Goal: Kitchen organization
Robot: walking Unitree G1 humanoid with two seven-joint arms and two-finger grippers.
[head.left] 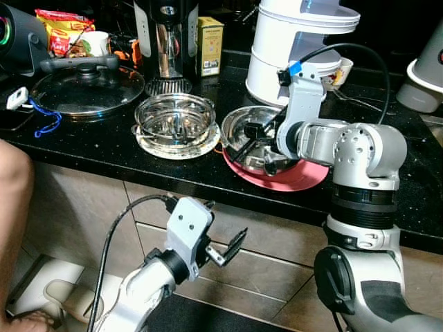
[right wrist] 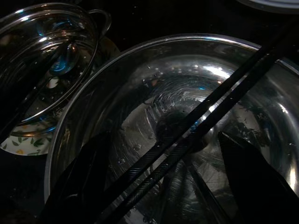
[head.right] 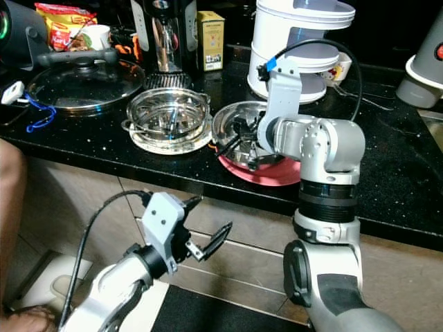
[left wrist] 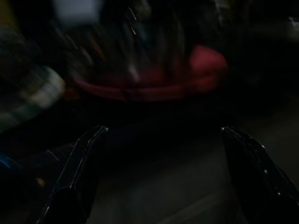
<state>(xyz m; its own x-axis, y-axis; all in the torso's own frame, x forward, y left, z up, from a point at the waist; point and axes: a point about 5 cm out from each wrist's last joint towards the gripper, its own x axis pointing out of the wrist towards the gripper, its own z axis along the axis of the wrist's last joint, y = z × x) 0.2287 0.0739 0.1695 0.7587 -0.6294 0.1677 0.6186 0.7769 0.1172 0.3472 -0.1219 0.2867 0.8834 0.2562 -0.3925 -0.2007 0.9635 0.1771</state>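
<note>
1. At the far left edge of the head views a person's bare leg (head.left: 12,200) stands beside the cabinet front.
2. On the black countertop (head.left: 104,142), at about ten o'clock from the scene's centre, lies a glass pot lid (head.left: 86,88) with a black handle; a small white tag on a blue cord (head.left: 36,114) sits at its nine o'clock.
3. Below the counter edge, at seven o'clock, the left gripper (head.left: 223,247) hangs in front of the drawers with its fingers apart, holding nothing. Its wrist view is dark and blurred, with a red shape (left wrist: 187,77) ahead.
4. Near centre, a glass bowl with a steel insert (head.left: 175,121) sits on a patterned plate (right wrist: 23,142).
5. Just at its three o'clock, touching or nearly so, a steel bowl (head.left: 243,131) rests on a red plate (head.left: 291,180). A pair of black chopsticks (right wrist: 219,105) lies slanted across the bowl.
6. The right gripper (right wrist: 161,182) reaches down into this bowl, fingers spread either side of the chopsticks, not clamped on them.
7. At one o'clock stands a white appliance (head.left: 297,41).
</note>
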